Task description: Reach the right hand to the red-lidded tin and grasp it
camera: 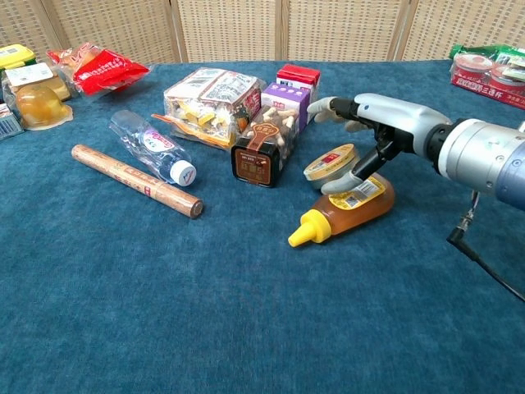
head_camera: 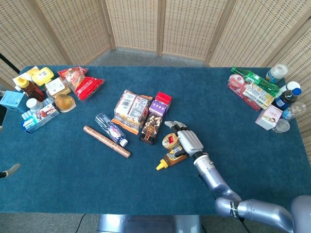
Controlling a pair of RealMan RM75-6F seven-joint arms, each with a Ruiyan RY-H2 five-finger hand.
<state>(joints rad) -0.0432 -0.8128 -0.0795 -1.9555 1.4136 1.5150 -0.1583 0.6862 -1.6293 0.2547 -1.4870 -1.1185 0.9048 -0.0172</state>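
Note:
The red-lidded tin [head_camera: 169, 141] [camera: 330, 163] lies tilted against the top of a honey bottle [head_camera: 173, 156] [camera: 351, 203] near the table's middle. My right hand [head_camera: 188, 141] [camera: 379, 125] has come in from the right and brackets the tin. Its thumb [camera: 341, 182] lies against the tin's near right side, and its fingers [camera: 326, 107] are spread above the far side, not closed around it. Of my left hand only a grey fingertip [head_camera: 11, 170] shows at the left edge of the head view.
A dark snack jar [head_camera: 151, 129] [camera: 262, 153], a purple carton [head_camera: 159, 107] and a red carton [head_camera: 164, 98] crowd the tin's left and far side. A water bottle [camera: 152, 146] and a brown roll [camera: 135, 180] lie further left. Groceries are piled at both far table corners.

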